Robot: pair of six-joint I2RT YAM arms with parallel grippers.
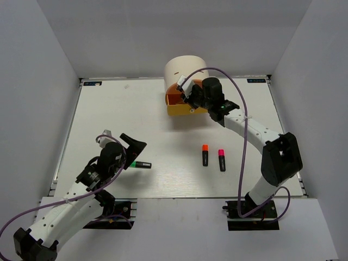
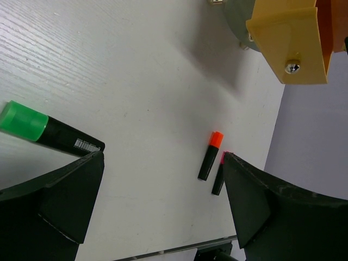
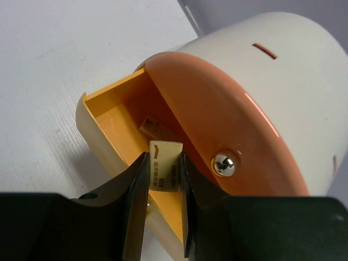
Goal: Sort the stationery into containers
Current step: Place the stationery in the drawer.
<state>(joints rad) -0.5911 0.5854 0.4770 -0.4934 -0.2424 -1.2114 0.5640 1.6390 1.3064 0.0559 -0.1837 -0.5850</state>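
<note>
My right gripper [image 3: 163,156] is shut on the white eraser [image 3: 165,168] and holds it over the open yellow drawer [image 3: 117,122] of the cream desk unit [image 1: 185,68]. A tan block [image 3: 154,129] lies inside that drawer. The peach-orange front [image 3: 217,109] with its knob [image 3: 224,163] is just right of the fingers. My left gripper [image 1: 129,154] is open and empty above the table, beside the green-capped highlighter [image 1: 139,163], which also shows in the left wrist view [image 2: 38,128]. The orange-capped highlighter [image 1: 205,154] and the pink-capped highlighter [image 1: 222,159] lie side by side mid-table.
The yellow drawer [image 1: 182,106] sticks out from the unit toward the front. White walls enclose the table on three sides. The table's near edge [image 2: 163,251] shows just below the left fingers.
</note>
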